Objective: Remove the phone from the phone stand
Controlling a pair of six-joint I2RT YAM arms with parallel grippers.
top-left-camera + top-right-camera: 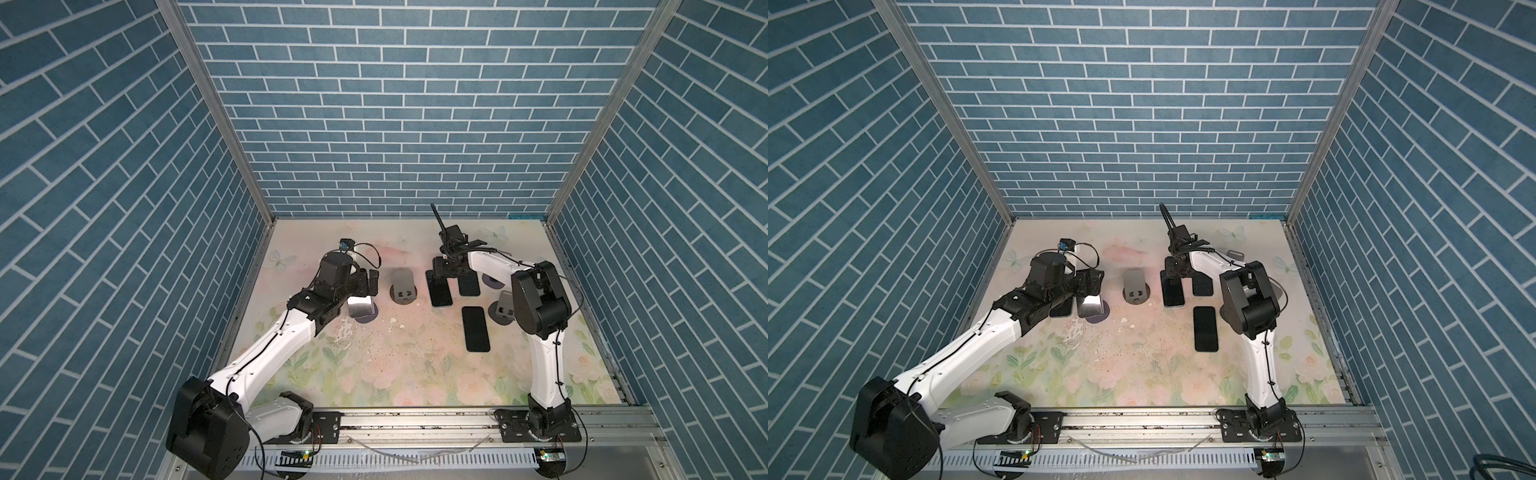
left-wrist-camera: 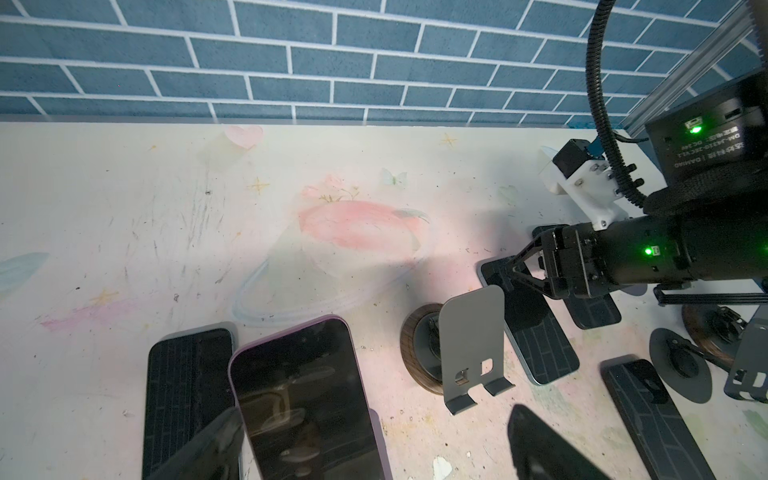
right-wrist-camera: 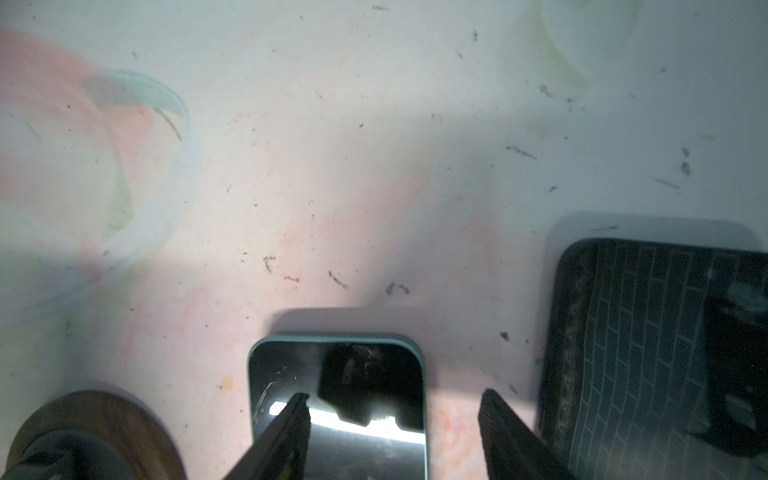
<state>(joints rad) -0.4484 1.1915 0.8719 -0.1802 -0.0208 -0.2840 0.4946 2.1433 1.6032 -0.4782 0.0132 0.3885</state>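
Black left gripper (image 2: 376, 415) fingers spread wide, straddling the purple phone (image 2: 299, 399) — it leans on its stand (image 1: 370, 319), dark round foot showing in a top view. Best bet: centre on the long edges, pinch firmly, lift up off the lip — no tipping the stand. Right gripper (image 3: 390, 403) jaws parted, empty, over a flat teal-edged phone (image 3: 365, 440).

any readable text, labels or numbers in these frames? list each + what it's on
"DM-J4310-2EC V1.1": upside down on the label of the right arm's black motor housing, left wrist view.
"DAMIAO": same label; the Chinese characters beside it are too small to read.
"DC 24V": same label, faint, so not certain.
Nothing else is readable in any view.
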